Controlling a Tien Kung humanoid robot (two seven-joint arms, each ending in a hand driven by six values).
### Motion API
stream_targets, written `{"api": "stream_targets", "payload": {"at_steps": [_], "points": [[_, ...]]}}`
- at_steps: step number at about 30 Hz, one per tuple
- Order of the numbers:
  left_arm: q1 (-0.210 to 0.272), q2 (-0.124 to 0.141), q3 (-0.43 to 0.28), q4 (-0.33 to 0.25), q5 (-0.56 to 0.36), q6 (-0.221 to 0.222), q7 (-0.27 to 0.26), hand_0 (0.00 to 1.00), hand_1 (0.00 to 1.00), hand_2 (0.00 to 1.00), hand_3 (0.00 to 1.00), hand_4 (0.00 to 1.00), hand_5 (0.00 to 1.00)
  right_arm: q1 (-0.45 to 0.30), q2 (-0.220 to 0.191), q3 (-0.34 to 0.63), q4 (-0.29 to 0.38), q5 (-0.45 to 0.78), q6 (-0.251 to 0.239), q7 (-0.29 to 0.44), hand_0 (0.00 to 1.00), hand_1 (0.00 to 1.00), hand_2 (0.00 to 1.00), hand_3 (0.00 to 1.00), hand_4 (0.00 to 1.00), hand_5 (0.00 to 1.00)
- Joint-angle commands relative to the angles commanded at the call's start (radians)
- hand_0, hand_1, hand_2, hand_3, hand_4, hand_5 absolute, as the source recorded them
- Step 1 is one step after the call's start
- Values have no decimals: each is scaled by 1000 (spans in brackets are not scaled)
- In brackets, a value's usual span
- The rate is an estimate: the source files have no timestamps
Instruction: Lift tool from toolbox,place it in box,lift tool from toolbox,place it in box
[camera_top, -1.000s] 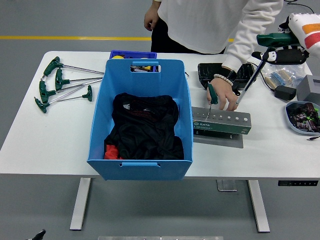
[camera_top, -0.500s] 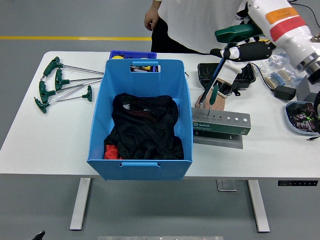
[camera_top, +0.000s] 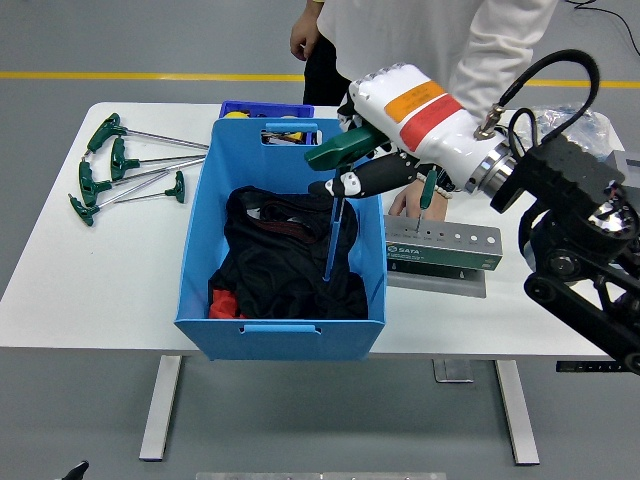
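Note:
My right hand (camera_top: 362, 165) is shut on a green T-handle wrench (camera_top: 336, 205) and holds it over the blue box (camera_top: 283, 330), shaft pointing down into it. The box holds a heap of black cloth (camera_top: 290, 255). The grey tool holder (camera_top: 442, 243) stands to the right of the box with one green-handled tool (camera_top: 427, 190) standing in it. A person's hand (camera_top: 412, 202) rests at the holder's back edge. My left arm is out of view.
Several green T-handle wrenches (camera_top: 125, 165) lie at the table's left. A small blue bin (camera_top: 265, 110) sits behind the box. A person in white stands at the far side. My right forearm (camera_top: 560, 190) covers the table's right part.
My right hand has swung left with the wrench, from above the tool holder to over the blue box. The person's hand stays at the holder.

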Motion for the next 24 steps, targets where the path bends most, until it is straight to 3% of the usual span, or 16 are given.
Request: {"api": "stream_targets", "payload": {"at_steps": [4,5,6,8,11,12,17,18,24], "points": [[-1,2,0,0,2,-1,0,740,755,772,663,652,561,36,22,-78,-51,-7,44,-23,3,14,89,122,998,623],[-1,2,0,0,2,-2,1,740,755,772,663,652,561,48,28,-95,-58,-14,74,-46,3,14,89,122,998,623],[-1,2,0,0,2,-3,0,740,757,773,663,653,560,54,32,-105,-61,-24,98,-60,492,539,564,557,998,604],[-1,2,-4,0,6,-3,0,740,757,773,663,653,560,64,40,-118,-65,-51,121,-65,492,539,564,557,998,604],[-2,2,-13,0,17,-3,3,740,757,773,663,653,560,79,58,-128,-69,-78,102,-57,492,539,564,557,998,604],[-2,2,-14,0,19,-3,3,739,756,773,662,652,559,82,61,-129,-70,-78,98,-56,843,842,832,841,998,597],[-2,2,-24,0,29,-1,5,739,756,773,662,652,559,88,73,-131,-80,-90,61,-37,843,842,832,841,998,597],[-2,2,-25,0,31,-1,5,738,756,773,661,653,563,88,73,-132,-81,-94,57,-36,959,925,930,927,998,597],[-2,1,-35,0,40,0,7,738,755,771,661,651,560,86,74,-126,-90,-102,44,-35,981,935,943,937,998,597]]}}
